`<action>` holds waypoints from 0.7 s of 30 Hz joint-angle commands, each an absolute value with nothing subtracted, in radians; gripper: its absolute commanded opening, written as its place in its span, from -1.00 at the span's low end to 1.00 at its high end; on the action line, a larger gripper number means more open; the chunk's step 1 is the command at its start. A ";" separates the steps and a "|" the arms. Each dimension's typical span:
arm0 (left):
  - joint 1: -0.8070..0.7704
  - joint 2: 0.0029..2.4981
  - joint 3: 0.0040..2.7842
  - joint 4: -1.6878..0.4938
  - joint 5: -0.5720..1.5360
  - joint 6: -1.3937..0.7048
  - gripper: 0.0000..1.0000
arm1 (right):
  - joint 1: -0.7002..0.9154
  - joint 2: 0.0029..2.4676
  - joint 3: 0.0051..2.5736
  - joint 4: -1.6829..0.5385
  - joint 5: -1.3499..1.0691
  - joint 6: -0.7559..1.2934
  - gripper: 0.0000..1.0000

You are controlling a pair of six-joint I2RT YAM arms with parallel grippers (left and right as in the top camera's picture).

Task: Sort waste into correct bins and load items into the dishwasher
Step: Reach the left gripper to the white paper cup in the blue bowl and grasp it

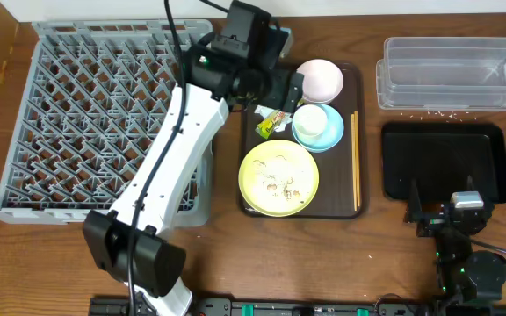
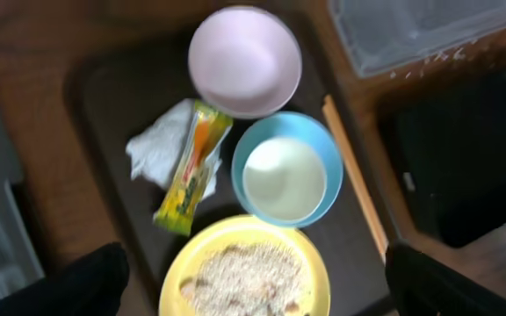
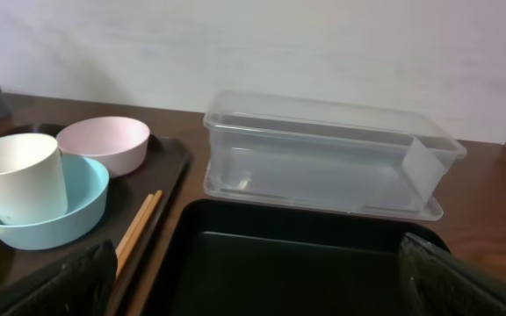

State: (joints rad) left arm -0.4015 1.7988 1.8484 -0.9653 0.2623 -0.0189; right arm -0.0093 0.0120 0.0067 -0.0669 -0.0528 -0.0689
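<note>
Overhead, left half of frame: grey dish rack (image 1: 86, 114) on the table (image 1: 7, 263). The left arm (image 1: 178, 140) crosses the rack's right edge and reaches to upper centre. Left jaws are wide open and hold nothing, hanging over the upper left corner of the dark brown serving tray (image 1: 336, 197). In the left wrist view the two dark fingertips (image 2: 68, 285) sit far apart in the lower corners of the frame.

On the serving tray, centre of frame:
- pale pink bowl (image 1: 321, 79) at the upper end.
- light blue bowl (image 1: 334, 136) just below it, with a small white cup (image 1: 310, 118) upright inside.
- crumpled wrapper (image 1: 272, 123), white with yellow-green and orange print, flat on the tray just left of the blue bowl, between pink bowl and plate.
- pale yellow plate (image 1: 255, 197) at the lower end, with beige rice-like crumbs (image 1: 281, 180) on its middle.
- wooden chopsticks (image 1: 355, 158) lying along the tray's right edge.

Right of frame: clear plastic tub (image 1: 451, 75) at upper right, with pale specks (image 1: 429, 112) on the table just below its edge. The black tray (image 1: 451, 158) is directly below the tub, not touching it. The right arm (image 1: 473, 272) is at lower right. Right jaws are wide open and grip nothing, at the black tray's lower edge. In the right wrist view the fingertips (image 3: 51, 285) are in the lower corners, the black tray lies between them, and the tub is beyond.
</note>
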 commanded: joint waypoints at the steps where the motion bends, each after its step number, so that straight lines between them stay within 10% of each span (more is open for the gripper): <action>1: -0.435 1.801 1.847 -0.900 0.280 -0.012 0.85 | -0.019 0.007 0.006 -0.072 -0.057 -0.057 0.99; 12: -0.554 1.983 1.816 -0.726 0.276 -0.007 0.32 | -0.019 0.007 0.006 -0.072 -0.057 -0.057 0.99; 21: -0.644 2.101 1.816 -0.712 0.145 0.044 0.30 | -0.019 0.007 0.006 -0.072 -0.057 -0.057 0.99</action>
State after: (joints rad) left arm -0.6220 2.1029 1.8156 -0.7101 0.2420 0.0143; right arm -0.0093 0.0120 0.0067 -0.0669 -0.0528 -0.0689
